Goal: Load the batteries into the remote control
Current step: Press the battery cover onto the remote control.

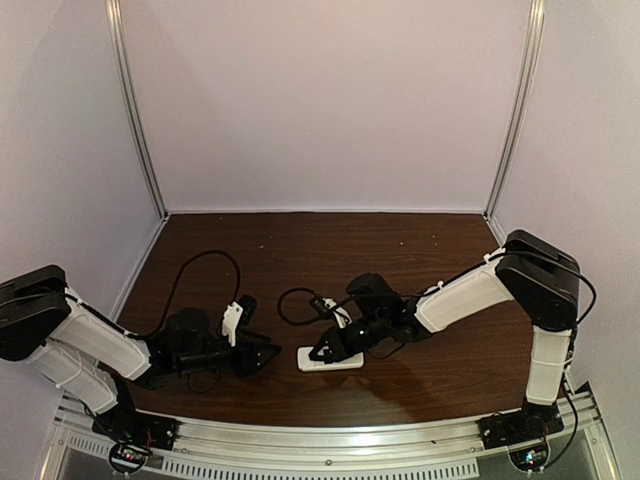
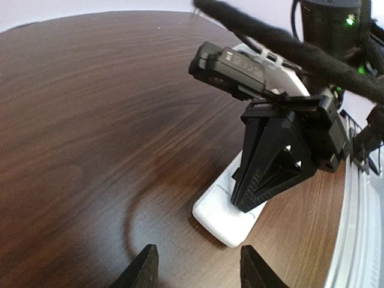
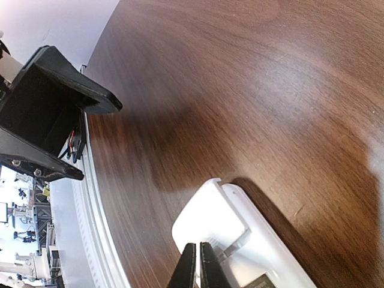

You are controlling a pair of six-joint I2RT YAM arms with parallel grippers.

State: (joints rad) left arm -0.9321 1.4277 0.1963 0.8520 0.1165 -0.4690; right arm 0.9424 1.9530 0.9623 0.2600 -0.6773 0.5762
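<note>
The white remote control [image 1: 335, 360] lies back-up on the wooden table, in front of the arms. My right gripper [image 1: 324, 351] is shut, its tips pressed together on the remote's back cover panel [image 3: 216, 222], which sits slightly offset at the remote's end. It also shows in the left wrist view [image 2: 249, 201], standing on the remote [image 2: 231, 219]. My left gripper [image 2: 195, 270] is open and empty, just short of the remote's near end. It shows in the top view [image 1: 268, 352] left of the remote. No batteries are in view.
The metal rail [image 1: 330, 445] runs along the table's near edge. A black cable [image 1: 210, 262] loops over the table behind the left arm. The left gripper's open fingers [image 3: 54, 114] show at the left of the right wrist view.
</note>
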